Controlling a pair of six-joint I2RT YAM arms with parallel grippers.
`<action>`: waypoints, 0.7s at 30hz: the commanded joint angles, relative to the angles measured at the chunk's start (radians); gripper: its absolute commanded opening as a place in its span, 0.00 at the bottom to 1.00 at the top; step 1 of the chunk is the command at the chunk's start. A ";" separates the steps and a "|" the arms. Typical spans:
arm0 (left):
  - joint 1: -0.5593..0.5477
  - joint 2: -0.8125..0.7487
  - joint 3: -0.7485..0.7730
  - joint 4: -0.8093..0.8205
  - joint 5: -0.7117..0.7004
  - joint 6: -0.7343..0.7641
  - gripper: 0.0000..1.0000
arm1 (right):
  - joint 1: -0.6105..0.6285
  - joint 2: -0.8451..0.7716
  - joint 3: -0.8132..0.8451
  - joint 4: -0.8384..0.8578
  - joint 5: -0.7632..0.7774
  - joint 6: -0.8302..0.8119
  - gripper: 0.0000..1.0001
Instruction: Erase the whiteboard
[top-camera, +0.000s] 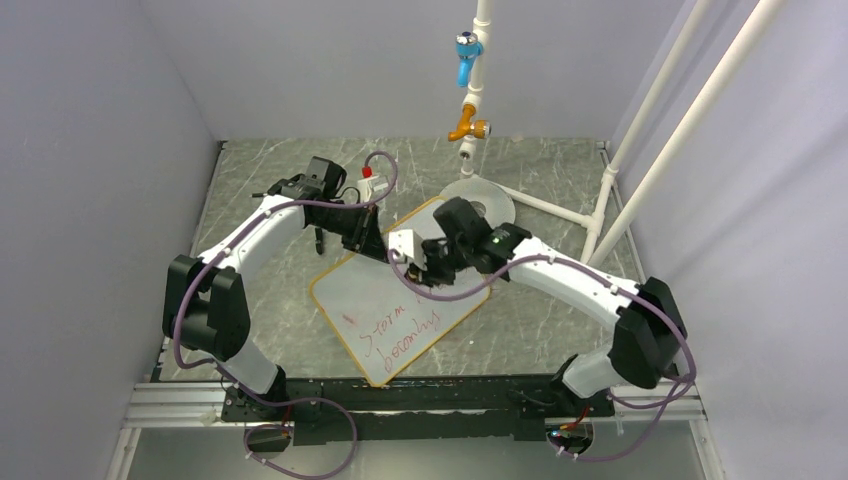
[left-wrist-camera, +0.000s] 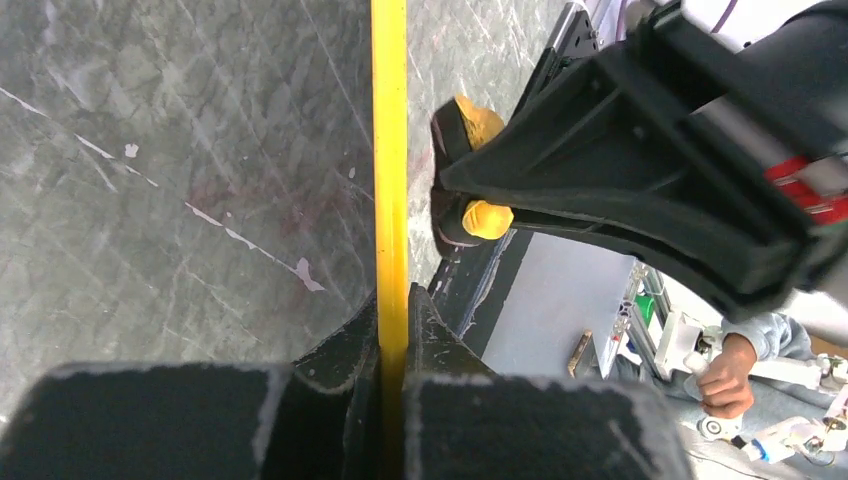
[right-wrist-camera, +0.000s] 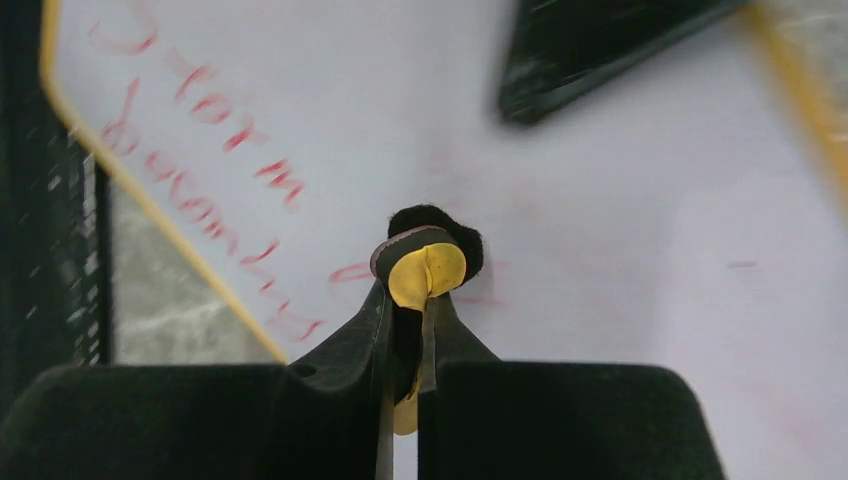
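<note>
The whiteboard (top-camera: 380, 300) lies tilted on the marble table, orange-framed, with red handwriting near its front end (right-wrist-camera: 220, 140). My left gripper (top-camera: 362, 238) is shut on the board's far edge; in the left wrist view the yellow frame (left-wrist-camera: 389, 150) runs between its fingers. My right gripper (top-camera: 425, 262) is shut on a small yellow and black eraser (right-wrist-camera: 428, 262) and holds it just off the board's surface, behind the writing. The eraser also shows in the left wrist view (left-wrist-camera: 470, 170). Faint red smudges surround the eraser.
A round grey disc (top-camera: 480, 200) lies behind the board under a white pipe stand (top-camera: 478, 75) with blue and orange fittings. White pipes (top-camera: 650, 130) run along the right side. Grey walls close the table.
</note>
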 joint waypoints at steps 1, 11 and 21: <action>-0.008 -0.019 0.009 0.011 0.105 0.020 0.00 | -0.013 -0.101 -0.113 -0.030 -0.028 -0.067 0.00; -0.008 -0.015 0.013 0.007 0.123 0.030 0.00 | -0.026 -0.126 -0.138 0.036 -0.010 -0.007 0.00; -0.013 -0.040 0.022 -0.007 0.130 0.053 0.00 | 0.183 -0.085 -0.120 0.032 0.119 -0.050 0.00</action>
